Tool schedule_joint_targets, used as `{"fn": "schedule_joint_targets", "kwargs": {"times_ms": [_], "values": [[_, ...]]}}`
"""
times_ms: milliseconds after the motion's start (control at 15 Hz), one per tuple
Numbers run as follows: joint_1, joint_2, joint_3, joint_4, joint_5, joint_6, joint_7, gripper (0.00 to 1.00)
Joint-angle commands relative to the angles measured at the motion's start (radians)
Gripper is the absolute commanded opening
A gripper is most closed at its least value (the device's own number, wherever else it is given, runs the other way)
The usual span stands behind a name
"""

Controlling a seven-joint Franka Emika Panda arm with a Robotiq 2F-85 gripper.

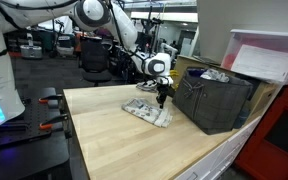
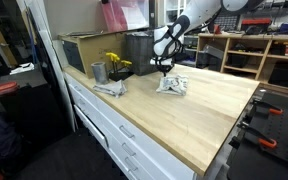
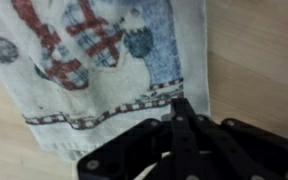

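A white cloth (image 1: 146, 110) printed with red and blue figures lies spread on the wooden table (image 1: 114, 145); it also shows in the other exterior view as the cloth (image 2: 172, 85). My gripper (image 1: 162, 99) hangs at the cloth's edge on the basket side. It points down, just above the fabric or touching it. In the wrist view the black fingers (image 3: 179, 125) are pressed together, with the gripper (image 3: 179, 106) at the checkered hem of the cloth (image 3: 94, 60). No fold of fabric shows between the fingers. From the opposite side the gripper (image 2: 163, 70) stands over the cloth.
A dark mesh basket (image 1: 216, 100) stands on the table close beside the gripper. A metal cup (image 2: 98, 72), yellow flowers (image 2: 115, 63) and a grey rag (image 2: 110, 88) sit near the table's end. Drawers (image 2: 104, 125) run below the table edge.
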Motion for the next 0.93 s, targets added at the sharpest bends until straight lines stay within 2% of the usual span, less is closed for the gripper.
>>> {"fn": "schedule_joint_targets", "kwargs": {"times_ms": [0, 200, 400, 867], "values": [[-0.029, -0.181, 0.076, -0.231, 0.042, 0.006, -0.150, 0.00], [-0.012, -0.282, 0.068, -0.357, 0.046, -0.009, -0.203, 0.00], [0.002, -0.318, 0.050, -0.420, 0.036, -0.038, -0.212, 0.00], [0.021, -0.290, 0.041, -0.525, 0.027, -0.058, -0.194, 0.00]]}}
